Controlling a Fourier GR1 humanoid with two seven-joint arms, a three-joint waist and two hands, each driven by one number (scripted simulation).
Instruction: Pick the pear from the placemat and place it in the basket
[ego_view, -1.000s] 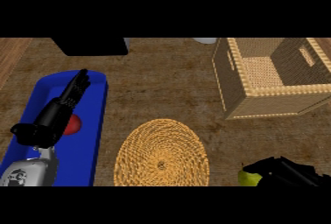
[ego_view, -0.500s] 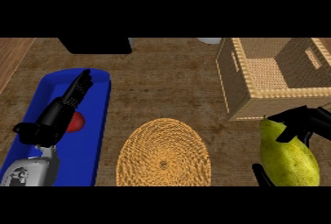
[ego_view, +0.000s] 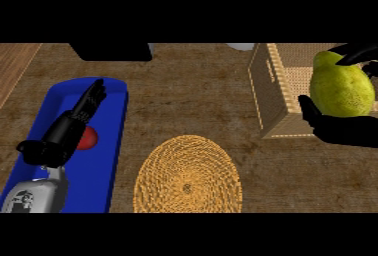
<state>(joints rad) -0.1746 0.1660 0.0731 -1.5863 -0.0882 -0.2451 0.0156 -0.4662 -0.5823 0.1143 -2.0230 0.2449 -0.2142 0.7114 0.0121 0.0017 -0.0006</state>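
A large yellow-green pear (ego_view: 341, 88) is held up at the right edge by my right hand (ego_view: 341, 128), whose fingers and thumb curl round it. It hangs over the front right part of the wicker basket (ego_view: 270, 90), hiding much of the basket's inside. The round woven placemat (ego_view: 187, 176) lies bare at the lower middle. My left hand (ego_view: 68, 131) rests open over the blue tray, fingers straight and pointing away from me.
A long blue tray (ego_view: 108, 150) lies at the left with a small red thing (ego_view: 89, 138) on it beside my left hand. A black block (ego_view: 111, 50) stands at the back left. A pale round object (ego_view: 241, 46) shows at the back edge.
My right hand has lifted the pear up and away from me, from beside the placemat to over the basket. The view has shifted a little. The left hand has stayed in place.
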